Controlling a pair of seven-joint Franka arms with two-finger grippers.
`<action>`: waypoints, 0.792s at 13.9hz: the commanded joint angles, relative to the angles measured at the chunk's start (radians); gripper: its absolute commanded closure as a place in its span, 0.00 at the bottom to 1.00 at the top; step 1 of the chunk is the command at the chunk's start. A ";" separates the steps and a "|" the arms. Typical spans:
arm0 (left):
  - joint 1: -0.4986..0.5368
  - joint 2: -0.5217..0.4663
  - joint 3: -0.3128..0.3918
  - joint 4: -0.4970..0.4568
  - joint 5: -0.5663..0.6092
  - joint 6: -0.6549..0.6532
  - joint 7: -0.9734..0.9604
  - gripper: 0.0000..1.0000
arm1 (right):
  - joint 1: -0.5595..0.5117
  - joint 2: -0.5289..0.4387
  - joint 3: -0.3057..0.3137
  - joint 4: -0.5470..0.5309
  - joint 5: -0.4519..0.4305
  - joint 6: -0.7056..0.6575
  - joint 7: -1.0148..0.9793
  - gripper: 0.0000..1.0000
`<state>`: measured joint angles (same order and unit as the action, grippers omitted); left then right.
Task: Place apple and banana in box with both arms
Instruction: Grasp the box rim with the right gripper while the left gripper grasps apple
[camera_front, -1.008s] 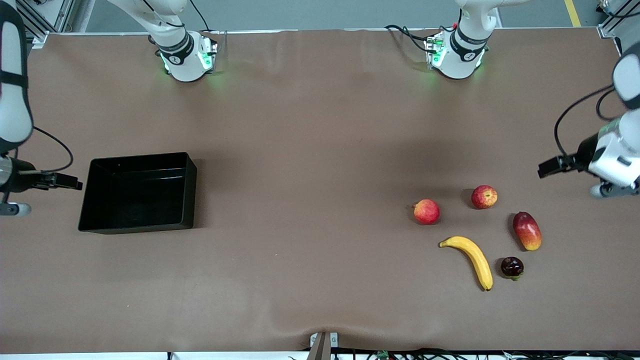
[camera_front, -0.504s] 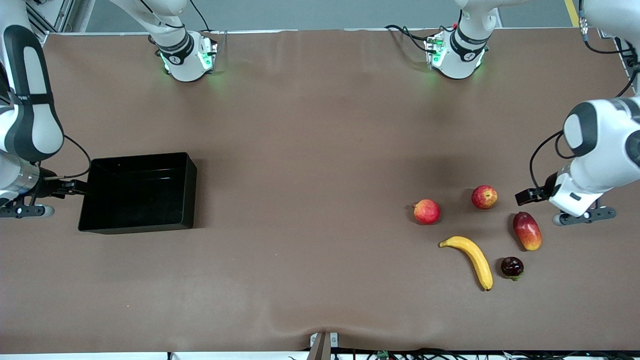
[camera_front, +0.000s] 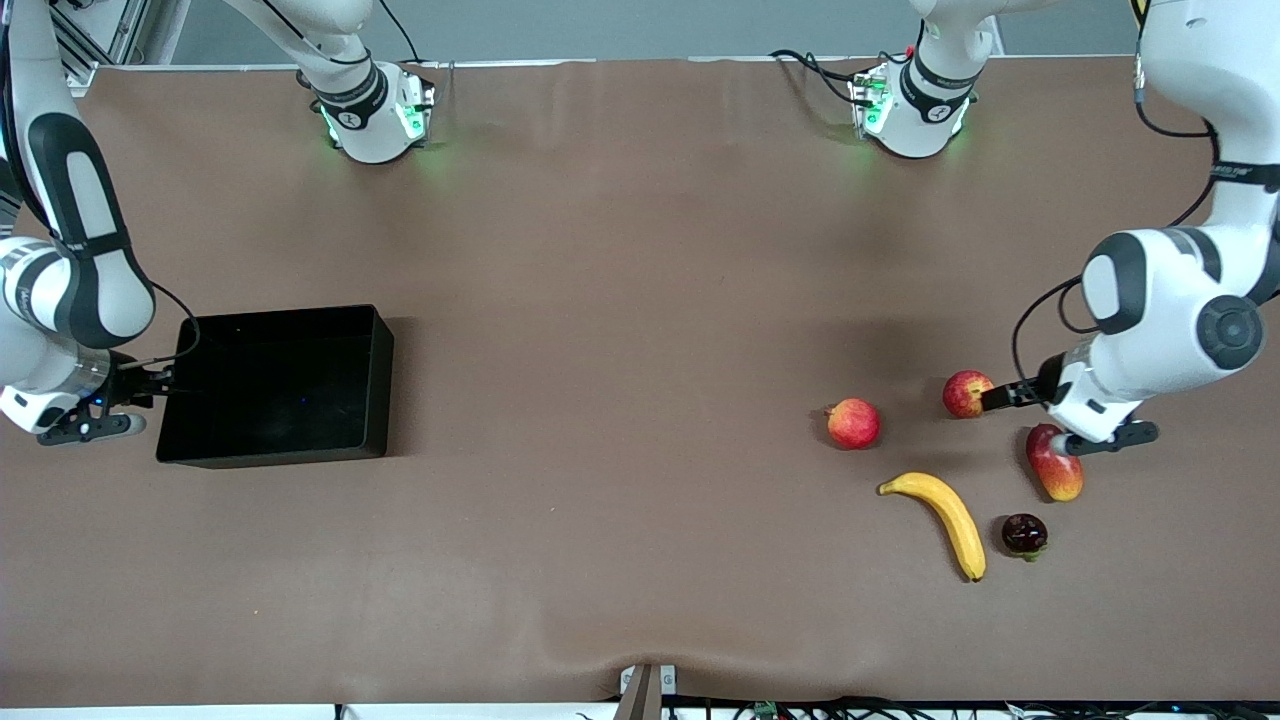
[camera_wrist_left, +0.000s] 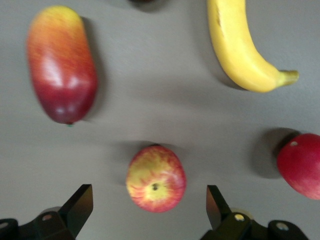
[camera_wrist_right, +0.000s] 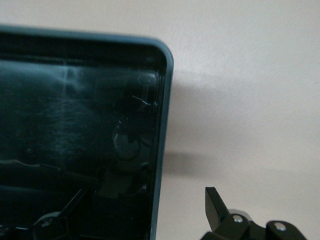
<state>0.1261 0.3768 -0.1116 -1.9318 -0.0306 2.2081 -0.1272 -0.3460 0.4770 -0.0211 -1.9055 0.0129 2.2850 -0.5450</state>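
The apple (camera_front: 968, 393), red with yellow streaks, lies on the table toward the left arm's end. In the left wrist view the apple (camera_wrist_left: 155, 178) sits between my fingers, dimple up. My left gripper (camera_front: 997, 397) is open above it and holds nothing; in its own view the left gripper (camera_wrist_left: 150, 212) has the jaws wide apart. The yellow banana (camera_front: 950, 520) lies nearer the front camera and also shows in the left wrist view (camera_wrist_left: 240, 50). The black box (camera_front: 375, 330) is empty. My right gripper (camera_front: 160, 378) is open over the box's rim (camera_wrist_right: 162, 125) at the right arm's end; in its own view the right gripper (camera_wrist_right: 147, 212) holds nothing.
A pinker round fruit (camera_front: 853, 423) lies beside the apple, toward the table's middle. A red-yellow mango (camera_front: 1058, 472) lies beside the banana, partly under the left hand. A small dark fruit (camera_front: 1024, 534) sits by the banana's tip. The brown table (camera_front: 620, 350) is bare between box and fruits.
My left gripper has swung in from the table's end to over the apple. My right gripper has moved in to the box's rim. The fruits and the box have not moved.
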 joint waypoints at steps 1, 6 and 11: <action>0.001 0.028 -0.005 -0.009 -0.018 0.016 -0.008 0.00 | -0.057 0.043 0.018 0.000 -0.002 0.007 -0.027 0.15; 0.006 0.091 -0.005 -0.010 -0.012 0.019 0.008 0.00 | -0.028 0.055 0.016 0.002 -0.002 0.017 -0.016 1.00; 0.003 0.122 -0.005 -0.010 -0.011 0.022 0.009 0.53 | -0.002 0.039 0.020 0.013 -0.002 0.002 0.034 1.00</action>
<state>0.1280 0.4951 -0.1149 -1.9395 -0.0309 2.2169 -0.1319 -0.3673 0.5324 -0.0057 -1.9013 0.0124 2.3029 -0.5501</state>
